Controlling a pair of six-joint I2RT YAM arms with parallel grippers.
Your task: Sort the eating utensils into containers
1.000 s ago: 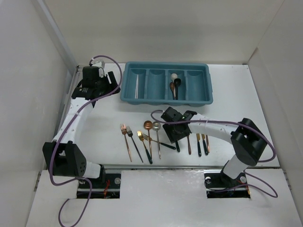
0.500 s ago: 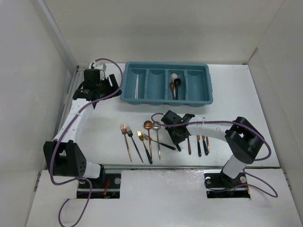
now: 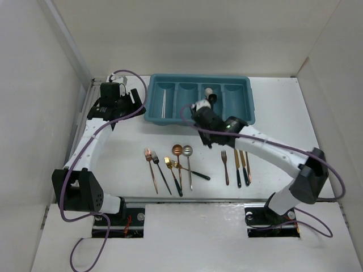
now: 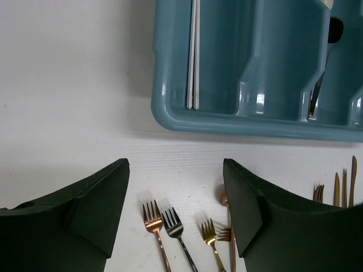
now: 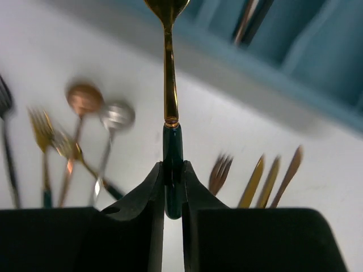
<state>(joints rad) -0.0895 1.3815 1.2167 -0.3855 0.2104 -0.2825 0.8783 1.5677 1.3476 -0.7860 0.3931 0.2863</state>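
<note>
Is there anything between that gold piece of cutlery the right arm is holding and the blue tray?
Nothing visible does. The right arm's jaws pinch the gold utensil with the dark green handle close to the teal plastic tray. Only the tray's own near wall lies ahead of it.

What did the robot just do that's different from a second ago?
The right tool shut on a green-handled utensil, lifted it off the table and swung it toward the tray. The left tool, still open, and the other utensils on the table stayed put.
</note>
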